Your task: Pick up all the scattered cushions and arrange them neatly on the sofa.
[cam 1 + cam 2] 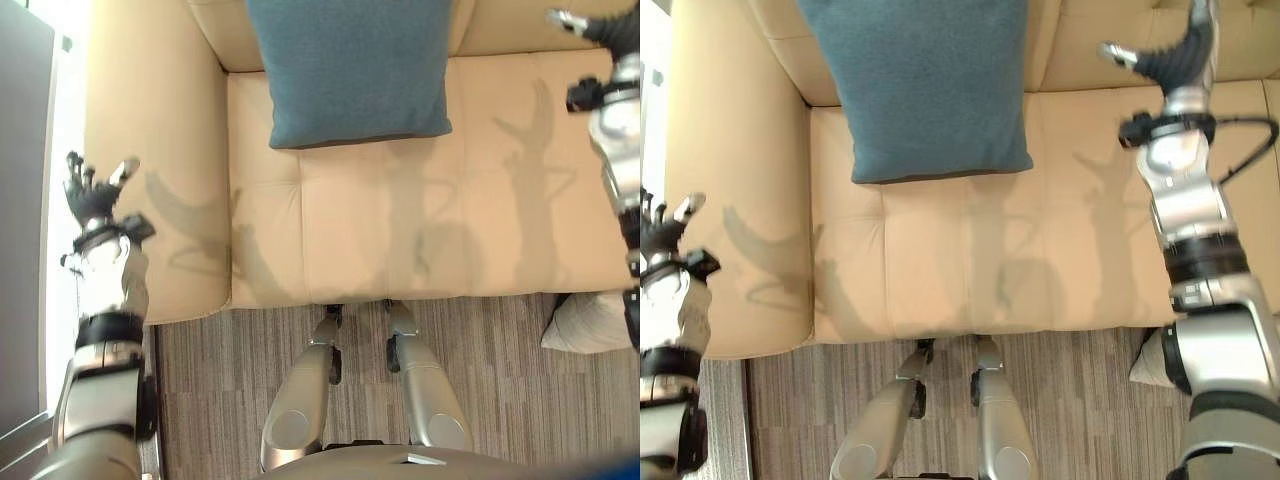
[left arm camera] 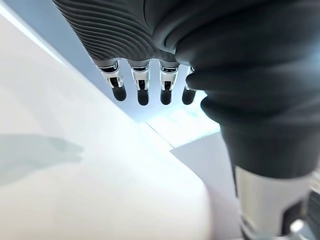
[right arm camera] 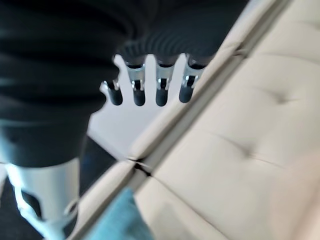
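We've got a square, fuzzy blue cushion (image 1: 350,65) propped against the back of the smooth tan leather sofa (image 1: 420,230). A pale cushion (image 1: 592,322) lies on the ribbed carpet (image 1: 220,390). Left hand (image 1: 92,190) and right hand (image 1: 1175,50) hover empty, fingers spread.

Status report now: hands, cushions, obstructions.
Left hand and right hand open, holding nothing. Blue cushion against sofa back; pale cushion on floor, robot's right. Nothing blocking.
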